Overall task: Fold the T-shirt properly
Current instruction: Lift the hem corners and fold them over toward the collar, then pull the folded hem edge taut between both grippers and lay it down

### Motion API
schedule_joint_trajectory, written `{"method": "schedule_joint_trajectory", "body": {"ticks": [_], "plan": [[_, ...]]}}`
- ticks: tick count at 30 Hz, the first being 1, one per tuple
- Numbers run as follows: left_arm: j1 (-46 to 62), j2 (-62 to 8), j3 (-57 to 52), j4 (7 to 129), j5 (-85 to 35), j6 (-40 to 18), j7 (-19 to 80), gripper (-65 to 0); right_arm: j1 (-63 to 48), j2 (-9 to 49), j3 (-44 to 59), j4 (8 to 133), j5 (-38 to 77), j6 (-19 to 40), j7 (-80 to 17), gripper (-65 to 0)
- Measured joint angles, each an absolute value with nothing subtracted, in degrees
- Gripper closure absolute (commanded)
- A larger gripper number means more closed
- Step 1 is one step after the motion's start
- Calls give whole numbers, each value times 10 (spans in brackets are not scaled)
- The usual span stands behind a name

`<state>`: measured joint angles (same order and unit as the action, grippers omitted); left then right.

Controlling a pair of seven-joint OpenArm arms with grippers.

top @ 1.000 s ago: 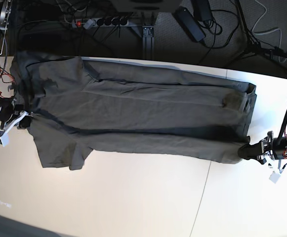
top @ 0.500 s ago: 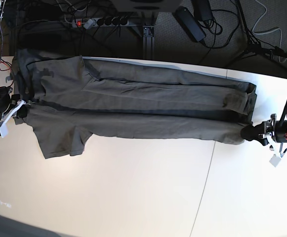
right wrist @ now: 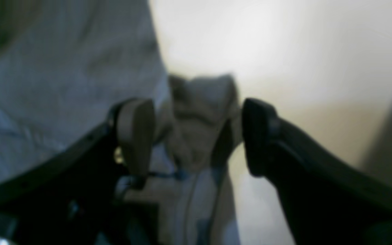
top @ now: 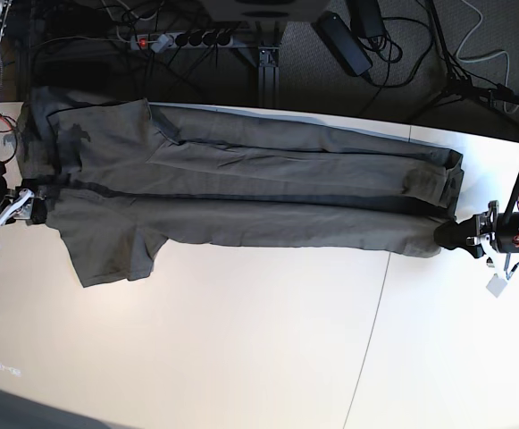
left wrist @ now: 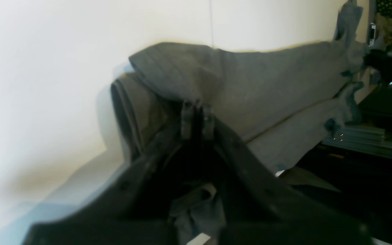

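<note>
T-shirt (top: pixel 241 192) lies lengthwise across the bench (top: pixel 259 349), one end pinched tight in the left pincer (top: pixel 469 237), the other between the right pincer's (top: pixel 18 207) wide-spread fingers.

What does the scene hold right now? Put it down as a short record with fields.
garment: T-shirt, dark olive-grey, stretched long across the table, one sleeve sticking out toward the near edge
left gripper: shut on the T-shirt's corner
right gripper: open, bunched fabric between its fingers, not pinched
behind table: power strip, cables
</note>
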<state>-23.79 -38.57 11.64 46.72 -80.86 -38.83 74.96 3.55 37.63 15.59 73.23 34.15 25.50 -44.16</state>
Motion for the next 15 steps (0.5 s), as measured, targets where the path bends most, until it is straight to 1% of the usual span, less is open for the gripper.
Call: {"method": "schedule_joint_trajectory", "body": {"ticks": [3, 6, 11, 15], "plan": [[-238, -385, 116, 467, -809, -388, 750, 0, 68, 374, 157, 729, 343, 255, -450, -405], [-238, -386, 116, 467, -809, -388, 750, 0, 123, 361, 145, 699, 347, 255, -447, -405], [-237, -386, 116, 467, -809, -388, 750, 0, 218, 317, 104, 587, 326, 255, -444, -405], [-237, -386, 116, 468, -810, -388, 750, 0, 262, 286, 82, 512, 305, 255, -431, -405]]}}
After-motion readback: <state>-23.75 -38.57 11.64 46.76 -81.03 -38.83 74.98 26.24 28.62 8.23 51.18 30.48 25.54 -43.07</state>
